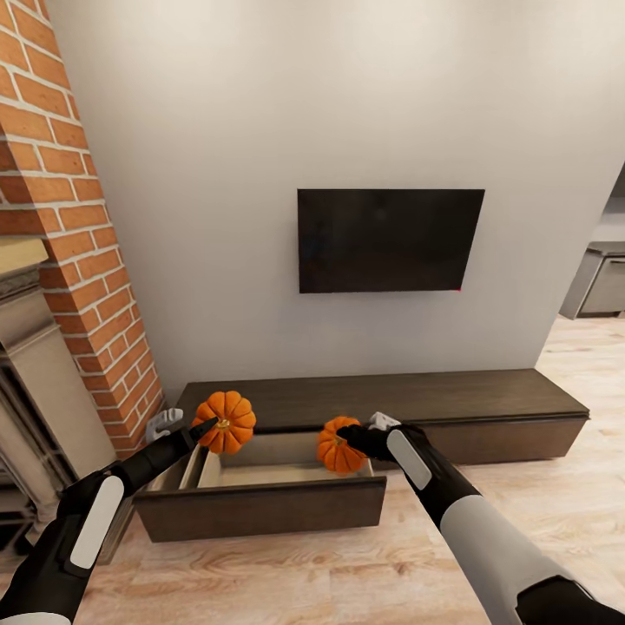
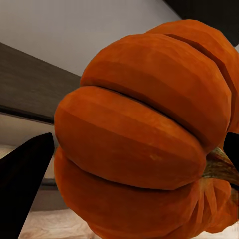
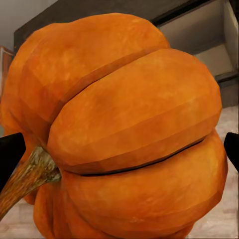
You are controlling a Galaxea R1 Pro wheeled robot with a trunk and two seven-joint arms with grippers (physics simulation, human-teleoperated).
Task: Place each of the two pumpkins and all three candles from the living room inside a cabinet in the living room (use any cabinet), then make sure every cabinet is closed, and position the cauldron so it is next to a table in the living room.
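Brick column: we see the brick column [image 1: 82,260] at the far left of the head view, beside the pale wall [image 1: 260,130].
Left gripper: our left gripper [image 1: 208,427] is clamped on the left pumpkin [image 1: 225,422]; in the left wrist view its dark fingers [image 2: 25,184] flank the orange body [image 2: 144,139] on both sides.
Left pumpkin: it hangs in the air above the back left corner of the open drawer, its stem turned towards the gripper.
Cabinet: the low dark-brown cabinet [image 1: 486,408] runs along the wall, and its left drawer [image 1: 260,508] is pulled out over the wood plank floor [image 1: 347,573], showing a pale beige inside.
Right pumpkin: the right pumpkin [image 1: 337,446] sits over the back right corner of the drawer, low against the rim; we cannot tell whether it touches the drawer.
Right gripper: our right gripper [image 1: 347,438] is closed on this pumpkin, and the right wrist view shows the ribbed fruit [image 3: 129,129] with its stem sideways between the dark fingers [image 3: 11,152].
TV: the black TV [image 1: 389,240] hangs on the wall above the cabinet's middle.
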